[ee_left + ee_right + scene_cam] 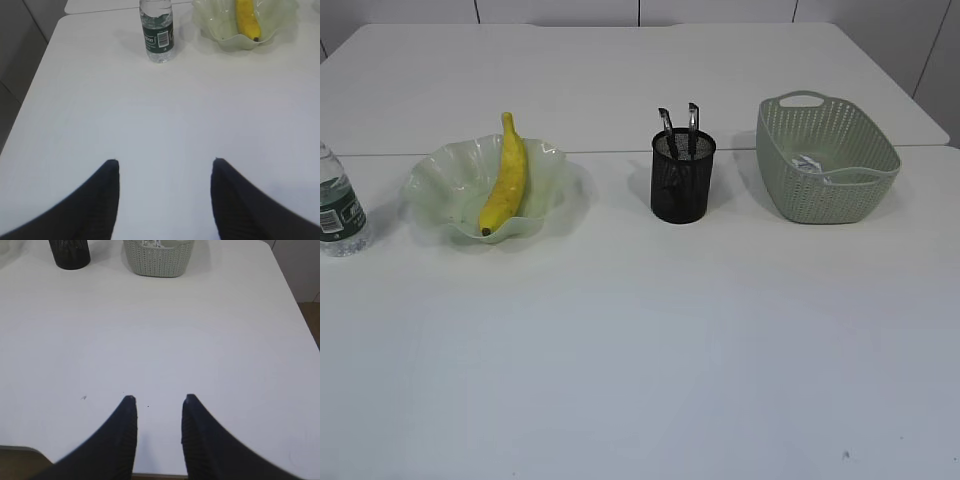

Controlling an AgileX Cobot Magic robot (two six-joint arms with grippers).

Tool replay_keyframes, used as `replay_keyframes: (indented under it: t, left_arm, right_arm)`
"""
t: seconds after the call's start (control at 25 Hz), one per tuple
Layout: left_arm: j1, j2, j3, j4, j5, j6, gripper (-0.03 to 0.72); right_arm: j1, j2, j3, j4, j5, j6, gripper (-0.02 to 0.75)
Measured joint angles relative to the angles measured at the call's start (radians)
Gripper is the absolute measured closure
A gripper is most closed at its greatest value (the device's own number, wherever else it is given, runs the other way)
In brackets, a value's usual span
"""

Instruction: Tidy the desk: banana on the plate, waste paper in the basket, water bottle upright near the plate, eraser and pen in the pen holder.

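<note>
1 banana (pixel 505 180) on 1 plate (pixel 435 180); 1 bottle (pixel 338 208) upright beside it. 2 pens (pixel 678 128) in holder (pixel 682 176). Paper (pixel 810 163) in basket (pixel 825 160). Worktop (pixel 640 340): L pincer (pixel 165 162) & R pincer (pixel 158 399) both released, holding nothing.

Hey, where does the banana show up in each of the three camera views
Exterior view: banana lies left of centre on the pale green plate.
Left wrist view: top right corner, on the same plate.
Right wrist view: not in it.
Shared landmark: the water bottle, upright left of the plate in both.
</note>
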Motion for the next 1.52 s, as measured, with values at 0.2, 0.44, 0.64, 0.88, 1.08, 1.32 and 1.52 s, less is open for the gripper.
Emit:
replay_keyframes:
  t: [0.2,0.44,0.64,0.88,1.08,1.32,1.52]
  left_arm:
    - [-0.035,0.000,0.000,0.000,0.000,0.000,0.276]
    - [-0.105,0.000,0.000,0.000,0.000,0.000,0.276]
    - [-0.105,0.000,0.000,-0.005,0.000,0.000,0.276]
    - [-0.105,0.000,0.000,-0.005,0.000,0.000,0.276]
    - [-0.105,0.000,0.000,-0.005,0.000,0.000,0.274]
    - [-0.105,0.000,0.000,-0.005,0.000,0.000,0.276]
    - [-0.105,0.000,0.000,-0.005,0.000,0.000,0.276]
  right_arm:
    - [0.000,0.000,0.000,-0.002,0.000,0.000,0.505]
    - [0.000,0.000,0.000,-0.002,0.000,0.000,0.505]
    - [0.000,0.000,0.000,-0.002,0.000,0.000,0.505]
    - [0.000,0.000,0.000,-0.002,0.000,0.000,0.505]
    - [0.000,0.000,0.000,-0.002,0.000,0.000,0.505]
    - [0.000,0.000,0.000,-0.002,0.000,0.000,0.505]
    - [0.000,0.000,0.000,-0.002,-0.002,0.000,0.505]
